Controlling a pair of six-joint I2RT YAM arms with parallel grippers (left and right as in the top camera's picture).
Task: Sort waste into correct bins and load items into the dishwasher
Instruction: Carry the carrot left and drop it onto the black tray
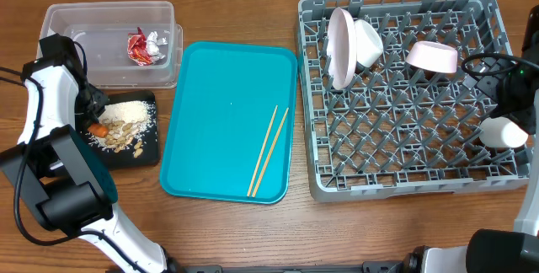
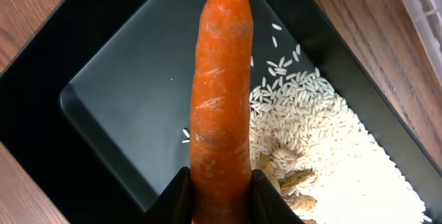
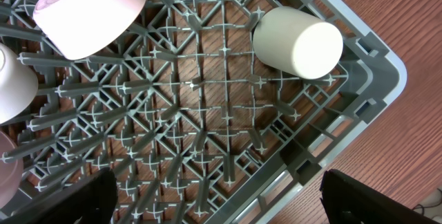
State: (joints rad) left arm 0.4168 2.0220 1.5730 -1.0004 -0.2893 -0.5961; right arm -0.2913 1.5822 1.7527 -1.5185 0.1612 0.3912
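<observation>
My left gripper (image 2: pixel 221 198) is shut on the thick end of an orange carrot (image 2: pixel 221 92), held over the black tray (image 2: pixel 124 99), which has white rice grains and beige peanut-like scraps (image 2: pixel 290 186) in it. Overhead, the carrot (image 1: pixel 99 128) shows at that tray's left edge. A red-and-silver foil wrapper (image 1: pixel 145 45) lies in the clear tub (image 1: pixel 109 20). The grey dish rack (image 1: pixel 413 151) holds an upright plate (image 1: pixel 341 45), a white bowl (image 1: pixel 368 41), a pinkish bowl (image 1: pixel 432 56) and a cup (image 3: pixel 298 41). My right gripper (image 3: pixel 221 203) hangs open above the rack's right edge.
A flat teal tray (image 1: pixel 219 113) lies between the black tray and the rack, with a pair of wooden chopsticks (image 1: pixel 269 151) on its right side. Bare wooden tabletop (image 3: pixel 414 16) shows beyond the rack's corner.
</observation>
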